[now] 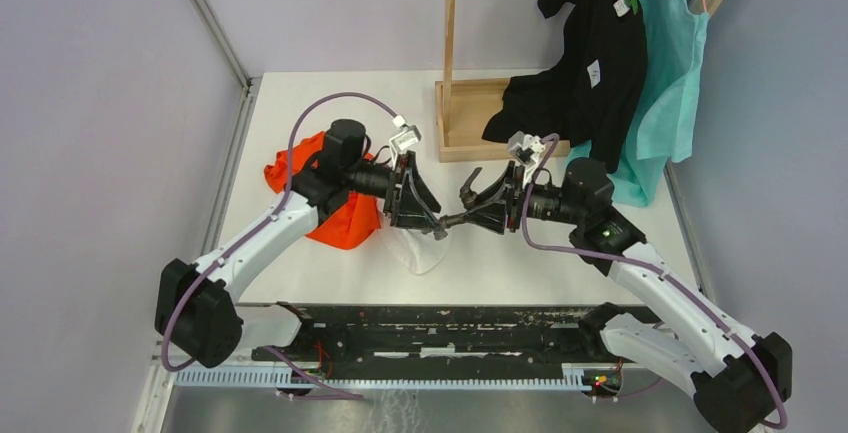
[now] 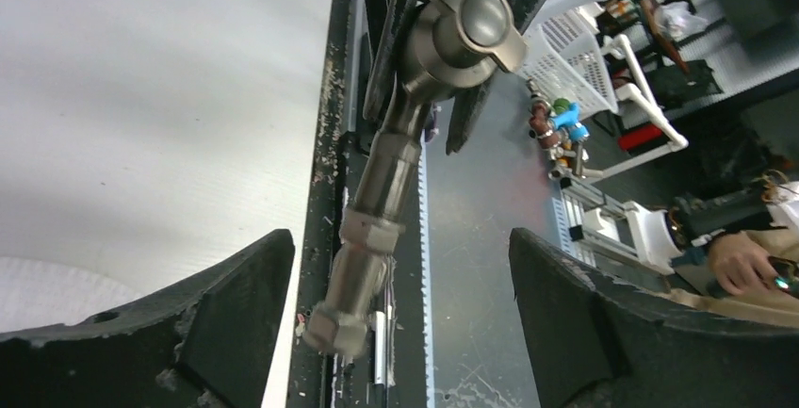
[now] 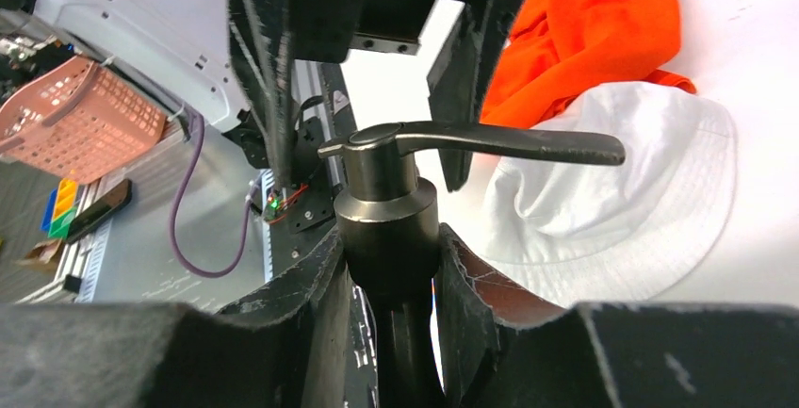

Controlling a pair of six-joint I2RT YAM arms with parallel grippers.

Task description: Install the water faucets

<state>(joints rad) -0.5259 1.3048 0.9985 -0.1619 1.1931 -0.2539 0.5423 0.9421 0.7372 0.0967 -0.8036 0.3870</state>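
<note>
One of the water faucets [image 1: 447,221], dull grey metal, hangs in the air between my two grippers over the table's middle. My right gripper [image 3: 391,276] is shut on its round valve body [image 3: 388,210], and the long lever handle [image 3: 490,142] sticks out to the right above the fingers. In the left wrist view the faucet's threaded pipe [image 2: 377,210] with hex nuts runs down between the fingers of my left gripper [image 2: 405,323]. That gripper is open wide. The pipe sits nearer its left finger [image 2: 236,314] and touches neither finger. In the top view the left gripper [image 1: 425,215] faces the right gripper [image 1: 478,208].
An orange cloth [image 1: 330,198] and a white hat [image 1: 420,248] lie under the left arm. A wooden stand [image 1: 465,113] stands at the back, with black [image 1: 580,63] and teal [image 1: 665,73] garments hanging beside it. A black rail [image 1: 430,333] runs along the near edge.
</note>
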